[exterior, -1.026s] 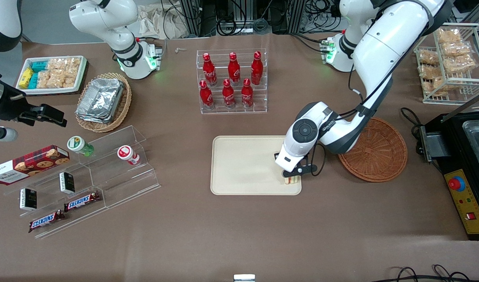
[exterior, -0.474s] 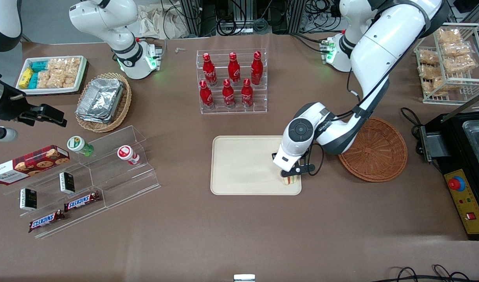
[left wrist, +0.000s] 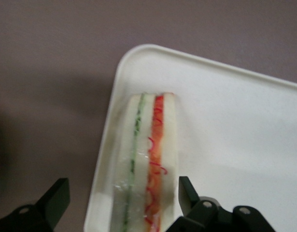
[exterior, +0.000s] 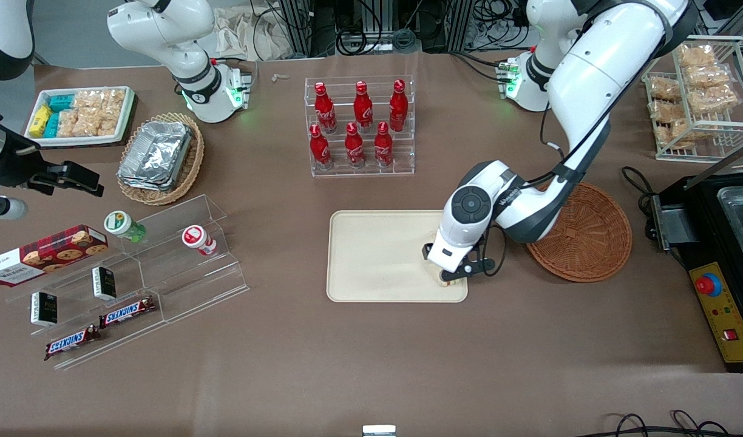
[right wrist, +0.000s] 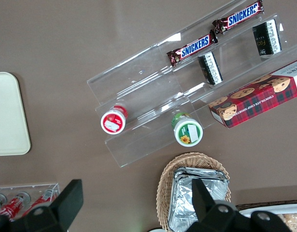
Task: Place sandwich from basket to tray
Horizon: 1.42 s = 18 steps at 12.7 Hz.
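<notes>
Sandwich [left wrist: 146, 164] between spread fingers [left wrist: 55, 200], on tray [left wrist: 235, 140]

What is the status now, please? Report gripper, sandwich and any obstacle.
Gripper open, low over the tray corner nearest the basket. Sandwich on the tray, between the fingers, ungripped. Basket empty. Nothing in the way.

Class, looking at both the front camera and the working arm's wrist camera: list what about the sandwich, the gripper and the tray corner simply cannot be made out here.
- Front view: the gripper sits over the sandwich; the wrist housing hides most of it, and whether it rests on the tray.
- Left wrist view: the picture's edge cuts off the sandwich's near end and the fingertips' bases.
- Basket: the arm covers part of its rim.
</notes>
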Motion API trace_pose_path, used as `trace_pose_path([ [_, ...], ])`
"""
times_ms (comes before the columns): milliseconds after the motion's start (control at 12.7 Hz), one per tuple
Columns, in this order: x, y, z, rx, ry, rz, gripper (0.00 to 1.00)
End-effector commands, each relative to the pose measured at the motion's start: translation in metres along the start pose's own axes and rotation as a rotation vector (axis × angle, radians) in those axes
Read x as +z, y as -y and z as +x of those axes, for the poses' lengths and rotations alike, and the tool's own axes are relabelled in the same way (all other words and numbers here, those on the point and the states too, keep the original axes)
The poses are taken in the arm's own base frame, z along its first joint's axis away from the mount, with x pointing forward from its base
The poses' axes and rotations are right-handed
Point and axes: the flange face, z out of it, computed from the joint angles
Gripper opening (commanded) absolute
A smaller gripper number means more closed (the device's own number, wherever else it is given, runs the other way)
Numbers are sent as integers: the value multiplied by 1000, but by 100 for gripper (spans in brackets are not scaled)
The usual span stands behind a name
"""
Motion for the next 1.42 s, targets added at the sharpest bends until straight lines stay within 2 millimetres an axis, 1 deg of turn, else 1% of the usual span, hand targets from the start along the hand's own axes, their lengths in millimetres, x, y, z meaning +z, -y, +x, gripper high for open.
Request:
trace_pose_path([
  [0,-55,22,17,-14,30,49,100],
  [158,-110,48,16,90,83,26,100],
  [237,-126,77,29,87,101,32,100],
  [316,-144,94,32,114,104,18,100],
  [395,-156,110,34,127,115,19,100],
  [632,-182,152,41,170,138,33,100],
  [711,-191,171,45,186,152,30,100],
  [789,-203,195,51,217,153,17,100],
  [868,-212,224,57,243,163,18,100],
  [1105,-225,285,67,328,167,12,100],
  [1184,-235,306,70,347,151,7,100],
  [1263,-242,320,69,389,141,3,100],
  [1342,-246,328,63,407,134,14,100],
])
